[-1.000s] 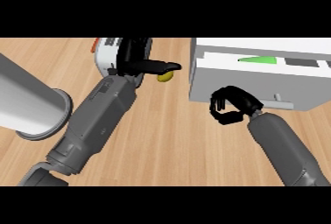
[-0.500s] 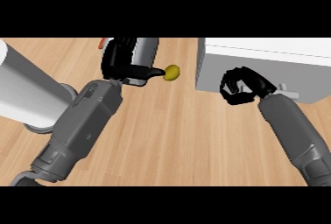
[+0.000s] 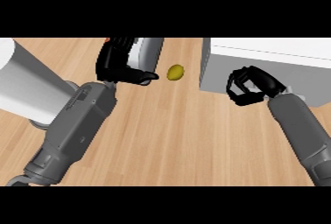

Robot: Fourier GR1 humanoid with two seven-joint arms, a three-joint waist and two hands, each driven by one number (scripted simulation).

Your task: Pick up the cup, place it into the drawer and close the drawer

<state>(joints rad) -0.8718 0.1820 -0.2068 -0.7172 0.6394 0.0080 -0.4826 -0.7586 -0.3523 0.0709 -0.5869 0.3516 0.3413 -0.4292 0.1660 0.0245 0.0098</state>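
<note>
The white drawer unit (image 3: 271,54) stands at the right, showing only its top and its grey front (image 3: 216,76); I see nothing of its inside. No cup shows anywhere. My right hand (image 3: 249,85) is curled with its knuckles against the drawer front and holds nothing that I can see. At the upper left my left hand (image 3: 119,65) is open, fingers pointing up and thumb (image 3: 143,77) out to the right, in front of a grey and white object (image 3: 150,50).
A small yellow object (image 3: 175,72) lies on the wooden counter (image 3: 181,140) between the left thumb and the drawer unit. A big white and grey cylinder (image 3: 29,85) lies at the left edge, beside my left forearm.
One second ago the drawer stood open with a green thing inside; now its inside is out of sight. The right hand has moved up against the drawer front. The left hand has moved to the left.
</note>
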